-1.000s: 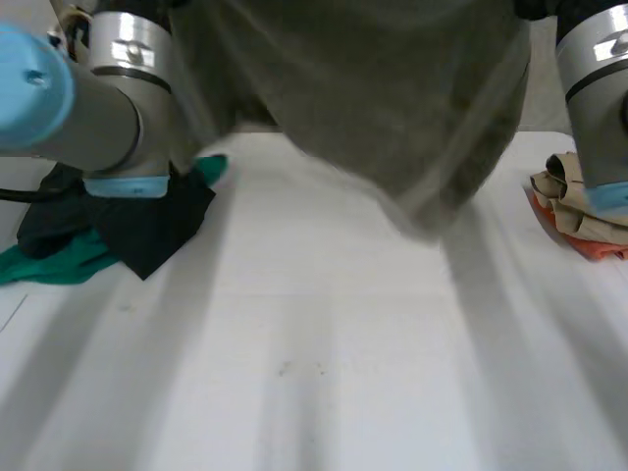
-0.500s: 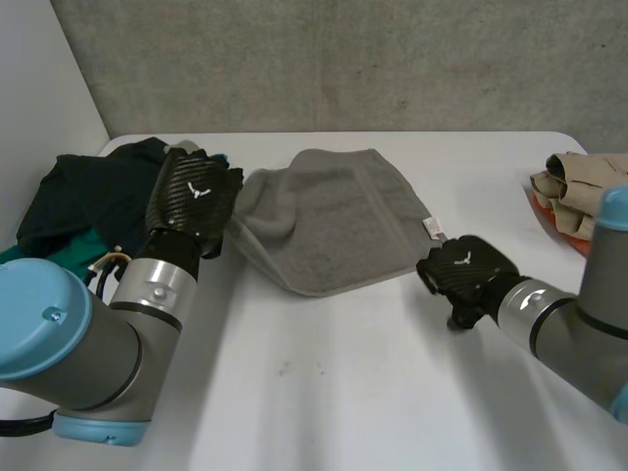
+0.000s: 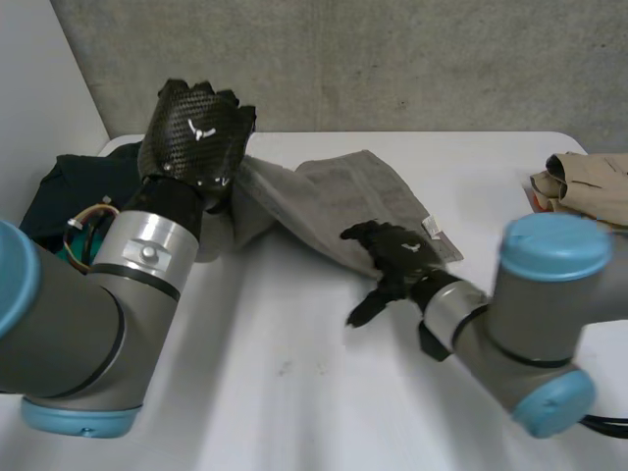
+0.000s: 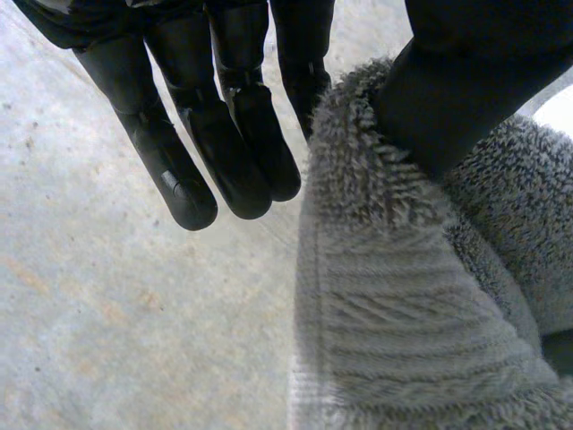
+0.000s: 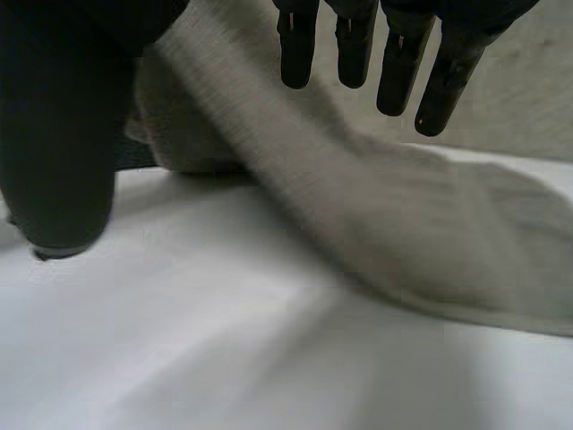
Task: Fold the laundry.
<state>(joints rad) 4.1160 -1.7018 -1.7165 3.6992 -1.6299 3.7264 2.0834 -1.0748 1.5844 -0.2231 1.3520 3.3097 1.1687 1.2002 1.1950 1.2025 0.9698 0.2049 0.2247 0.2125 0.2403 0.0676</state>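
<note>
Grey towel [image 4: 403,313] (thumb-pinched) in robot hand [image 4: 224,152].

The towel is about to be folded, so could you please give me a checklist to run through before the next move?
1. Left hand holds the towel: ok, its thumb pinches one end, which is lifted.
2. Right hand holds the towel: not ok, its fingers are straight over the near edge.
3. Towel lies flat: not ok, it is bunched by the left hand.
4. Table bare in front of the towel: ok.
5. Tan pile apart from the towel: ok.
6. Dark pile apart from the towel: cannot tell, the left arm hides the gap.
</note>
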